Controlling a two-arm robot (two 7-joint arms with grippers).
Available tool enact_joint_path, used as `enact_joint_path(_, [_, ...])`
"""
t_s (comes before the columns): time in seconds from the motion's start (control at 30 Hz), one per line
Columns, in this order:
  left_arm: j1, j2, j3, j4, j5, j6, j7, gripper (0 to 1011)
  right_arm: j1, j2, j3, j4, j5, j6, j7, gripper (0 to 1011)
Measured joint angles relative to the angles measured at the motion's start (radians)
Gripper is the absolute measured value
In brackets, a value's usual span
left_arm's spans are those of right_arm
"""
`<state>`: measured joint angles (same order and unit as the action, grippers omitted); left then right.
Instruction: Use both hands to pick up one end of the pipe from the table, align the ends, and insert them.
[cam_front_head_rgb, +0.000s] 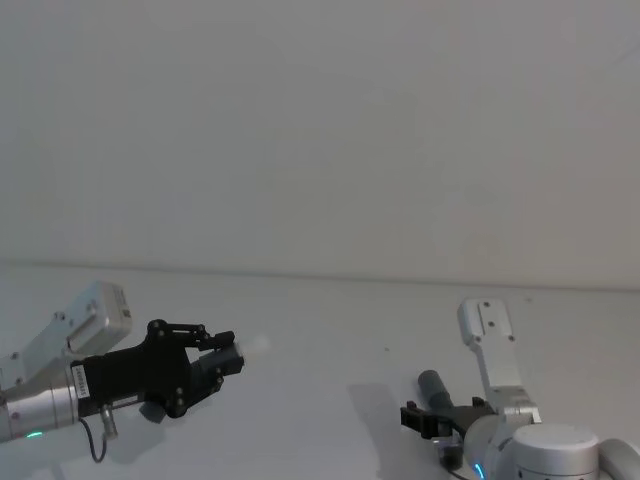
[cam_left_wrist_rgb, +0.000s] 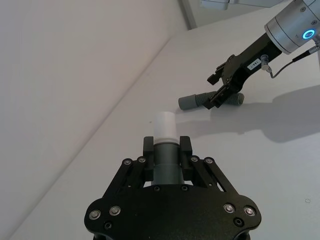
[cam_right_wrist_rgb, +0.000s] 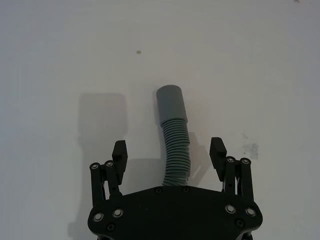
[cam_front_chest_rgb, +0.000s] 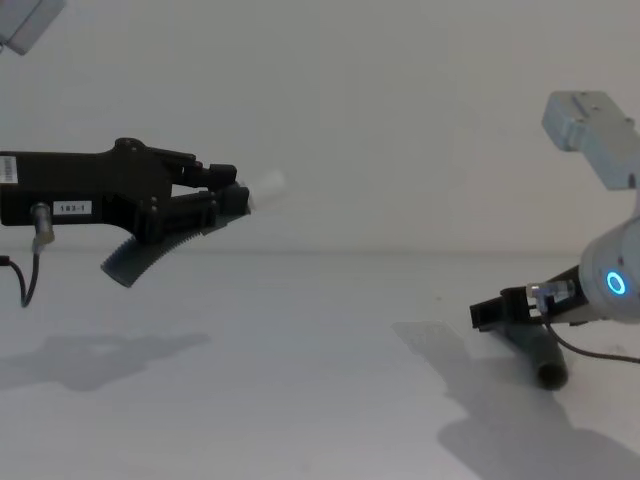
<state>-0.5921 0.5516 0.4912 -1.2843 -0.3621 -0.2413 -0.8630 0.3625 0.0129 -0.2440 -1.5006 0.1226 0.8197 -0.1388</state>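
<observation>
Head view: left gripper (cam_front_head_rgb: 222, 360) is held off the table (cam_front_head_rgb: 330, 330), fingers clamped on the white-tipped hose piece (cam_front_head_rgb: 228, 358). Its white plug tip (cam_front_head_rgb: 256, 346) points toward the robot's right. Right gripper (cam_front_head_rgb: 428, 420) is low at near right, over the cuffed hose piece (cam_front_head_rgb: 433, 386), which lies on the table.

Left wrist view: plug tip juts straight out past the closed pads. Arm is roughly level, aimed across at the other piece.

Right wrist view: right fingers (cam_right_wrist_rgb: 119, 151) are spread wide, one on each side of the ribbed body, not touching it. Grey cuff (cam_right_wrist_rgb: 171, 102) lies ahead of them, flat on the table.

Chest view: left arm is high and horizontal, ribbed tail drooping below the gripper. Right gripper is tilted down at the surface.

Progress, as judged: one piece in hand, second grasp not yet made. Closing, lifting, aligning and inserting remain.
</observation>
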Motion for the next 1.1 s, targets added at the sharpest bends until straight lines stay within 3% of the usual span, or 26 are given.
enact_joint_path(1.1, [0.0, 0.0, 0.0, 0.0, 0.0, 0.0, 0.0, 274, 0.028, -0.036, 0.041, 0.06, -0.008, 0.048, -0.001, 1003])
